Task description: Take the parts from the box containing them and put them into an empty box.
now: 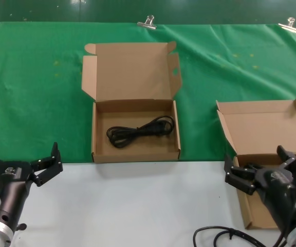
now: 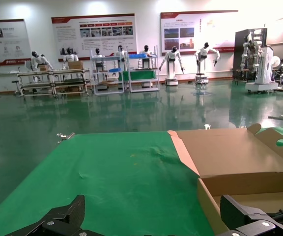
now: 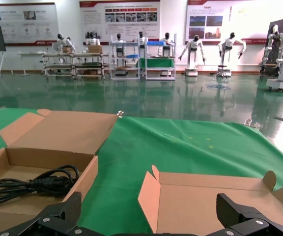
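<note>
The thin black cord (image 1: 140,131), a loose looped bundle, lies inside the middle cardboard box (image 1: 135,156), whose tall lid has side wings and a slot cut-out. The cord (image 3: 28,184) and this box (image 3: 63,132) also show in the right wrist view. The plain-lid box (image 1: 261,128) stands at the right; its inside is mostly hidden behind my right gripper (image 1: 258,164), which is open and empty over its front part. My left gripper (image 1: 23,157) is open and empty at the near left, left of the middle box (image 2: 235,157).
A green cloth (image 1: 35,92) covers the far table, held by metal clips (image 1: 147,21) at the back edge. The near strip is bare white table (image 1: 137,206). A thicker black cable (image 1: 215,236) lies on it by my right arm.
</note>
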